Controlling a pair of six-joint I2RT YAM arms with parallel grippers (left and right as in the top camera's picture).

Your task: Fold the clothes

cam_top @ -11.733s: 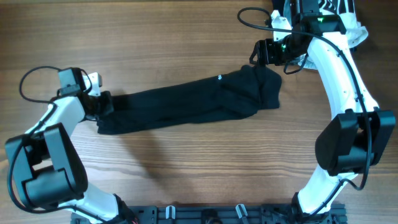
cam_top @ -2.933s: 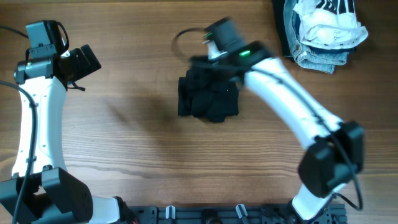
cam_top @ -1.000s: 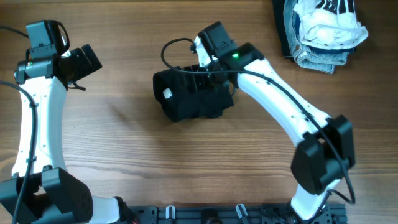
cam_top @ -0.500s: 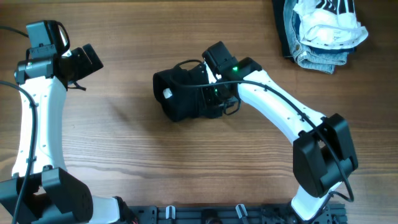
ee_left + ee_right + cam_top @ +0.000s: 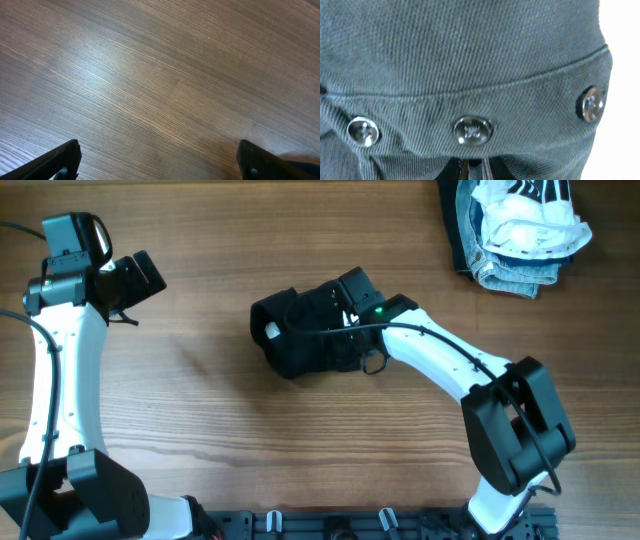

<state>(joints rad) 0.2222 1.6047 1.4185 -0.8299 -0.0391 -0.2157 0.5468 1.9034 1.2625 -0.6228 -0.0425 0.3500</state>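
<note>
Right gripper (image 5: 347, 318) has just closed on the clothes (image 5: 300, 345), now a compact black bundle mid-tabletop (image 5: 200, 440). Probably a grab for a final fold or tidy. Left gripper (image 5: 159, 161) is wide open and empty near the left edge.

From here the black shirt (image 5: 300, 345) reads as matt cloth. Close up through the right wrist camera I see a fine ribbed weave, a stitched seam, and dark buttons (image 5: 472, 130) with a hard, glossy shine. A small white tag (image 5: 268, 331) on it looks papery or woven; I can't tell which. The table (image 5: 150, 75) is brown wood, smooth, with fine straight grain and a soft sheen. The right arm (image 5: 440, 365) has smooth white plastic shells and black joints. The blue denim (image 5: 500, 275) looks coarse, the white striped fabric (image 5: 525, 215) soft and crumpled
</note>
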